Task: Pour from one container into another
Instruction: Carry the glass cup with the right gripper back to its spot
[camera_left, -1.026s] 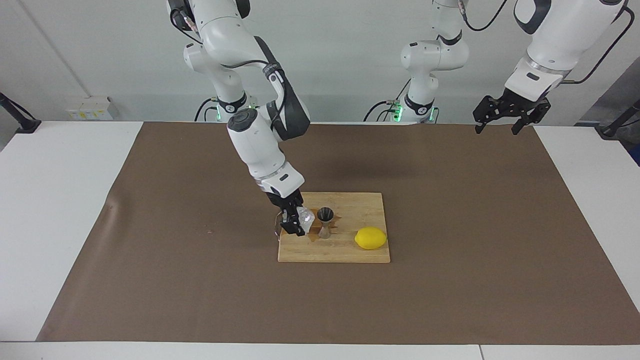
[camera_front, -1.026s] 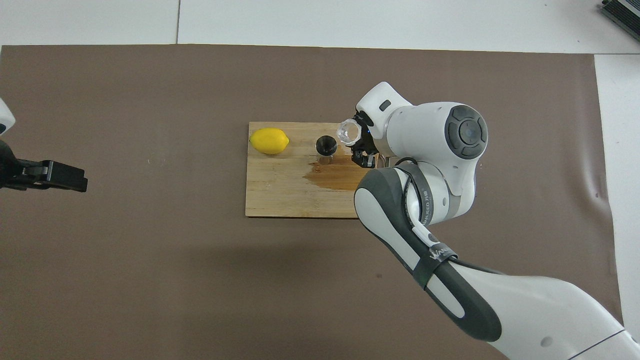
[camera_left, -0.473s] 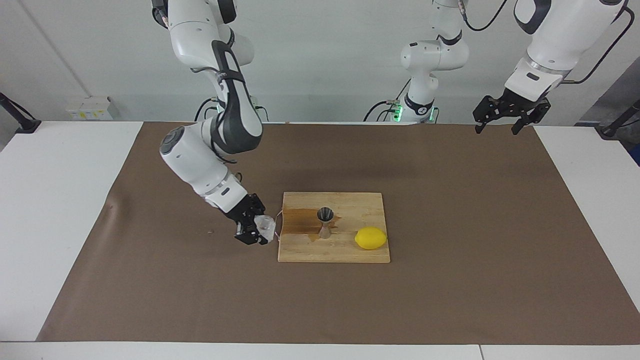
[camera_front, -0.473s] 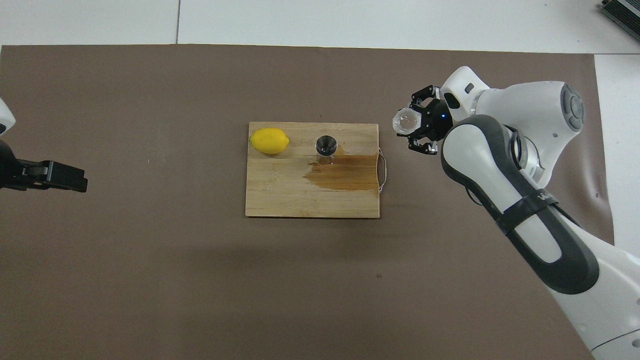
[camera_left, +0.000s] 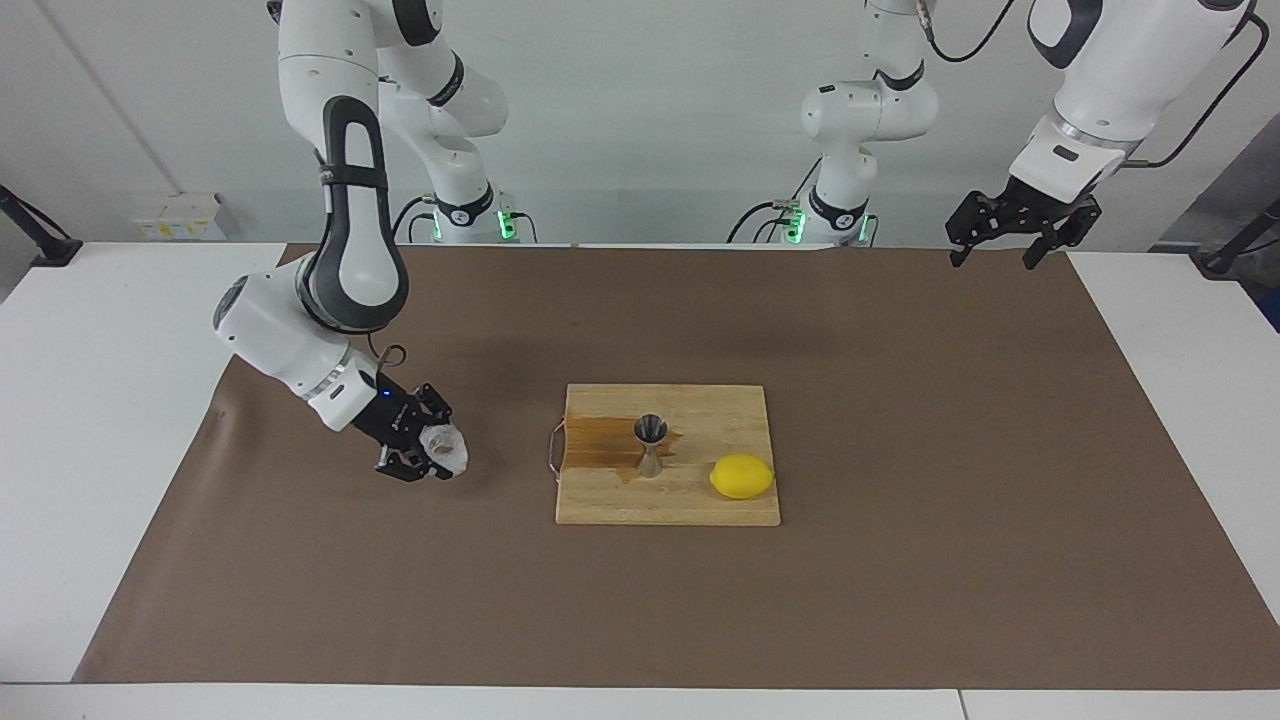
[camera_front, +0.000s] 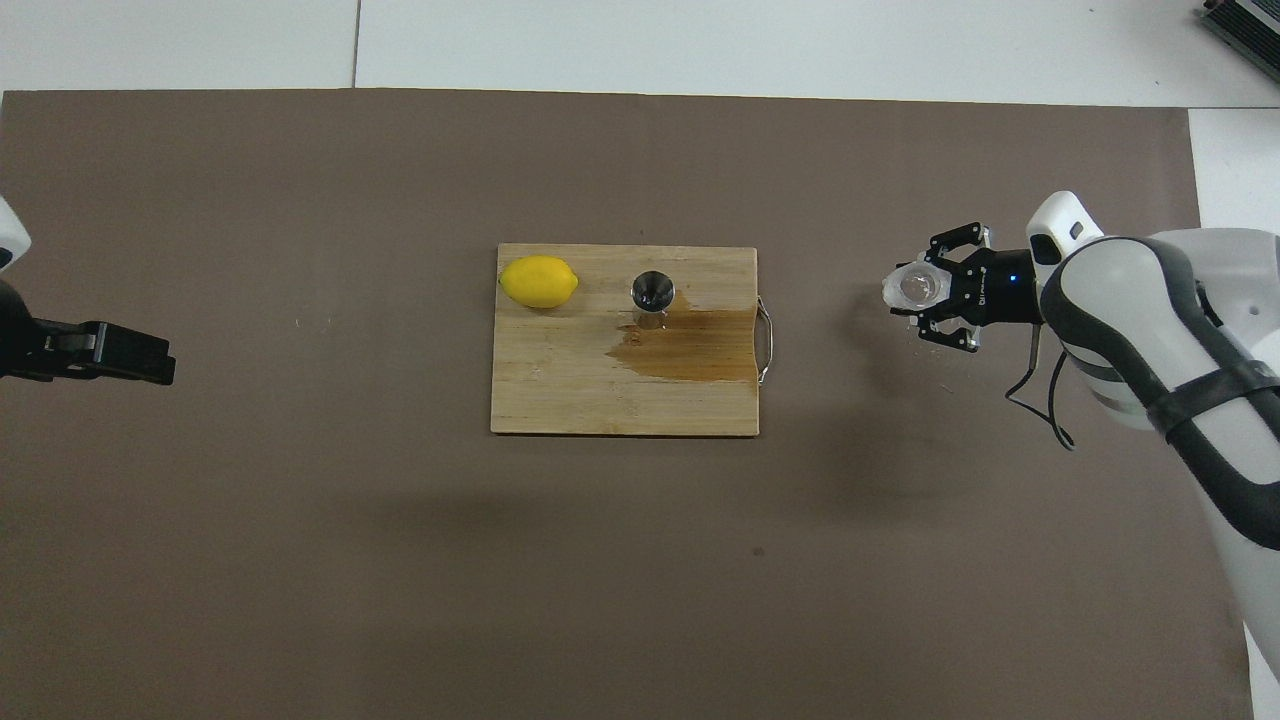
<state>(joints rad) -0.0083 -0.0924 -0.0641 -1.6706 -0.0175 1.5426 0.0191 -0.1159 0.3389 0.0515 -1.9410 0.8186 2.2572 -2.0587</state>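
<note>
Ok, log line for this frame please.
right tool: shut on glass cup, over brown mat | left tool: open, waiting | jigger: upright on cutting board, in brown spill | lemon: beside jigger

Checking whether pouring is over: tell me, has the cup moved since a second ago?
Yes. The right gripper carried the cup off the board, away from the jigger, toward the right arm's end.
</note>
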